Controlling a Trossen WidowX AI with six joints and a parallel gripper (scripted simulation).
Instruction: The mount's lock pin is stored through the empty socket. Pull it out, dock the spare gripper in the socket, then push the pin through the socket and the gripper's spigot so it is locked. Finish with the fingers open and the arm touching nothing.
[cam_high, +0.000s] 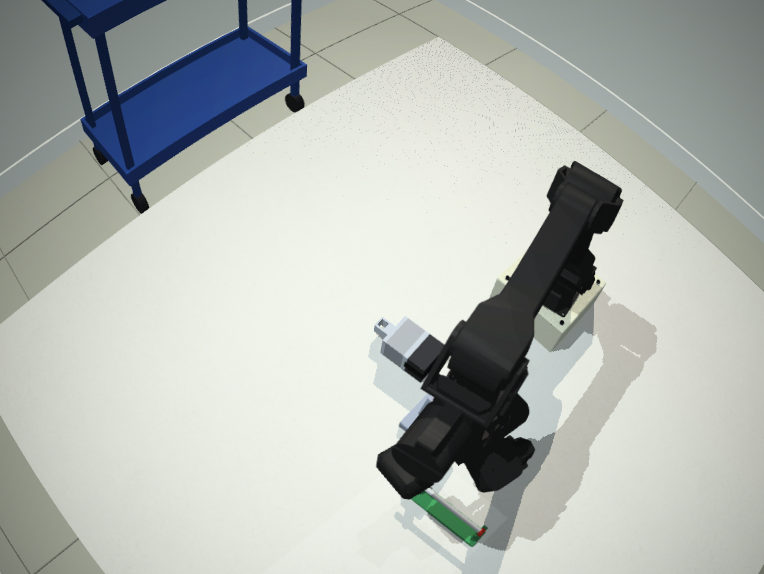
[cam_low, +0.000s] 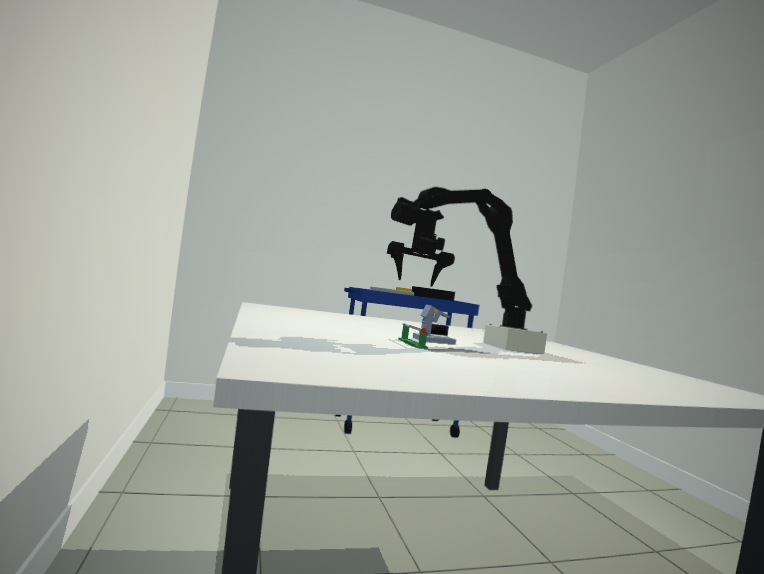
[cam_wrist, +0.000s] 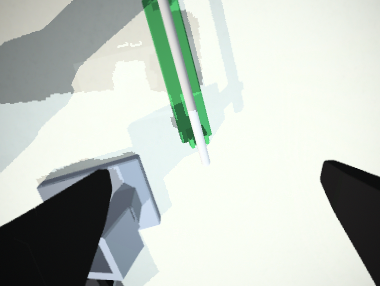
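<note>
lock pin (cam_high: 458, 512) (cam_low: 414, 327) (cam_wrist: 181, 65) below high, open claw (cam_high: 463, 467) (cam_low: 415, 282) (cam_wrist: 217, 174)

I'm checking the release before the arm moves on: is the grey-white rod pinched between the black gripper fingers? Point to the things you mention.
No, the grey-white rod (cam_wrist: 178, 57) lies across the green cradle (cam_wrist: 167, 65), beyond the widely parted black fingertips.

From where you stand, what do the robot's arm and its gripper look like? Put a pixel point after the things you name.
The arm (cam_high: 546, 246) (cam_low: 505, 253) is matte black all over, with chunky rounded joints and smooth, thick links. Its gripper (cam_low: 415, 282) (cam_wrist: 217, 174) is black too, with two slender fingers that taper to narrow tips. I can't make out any cables or markings.
</note>
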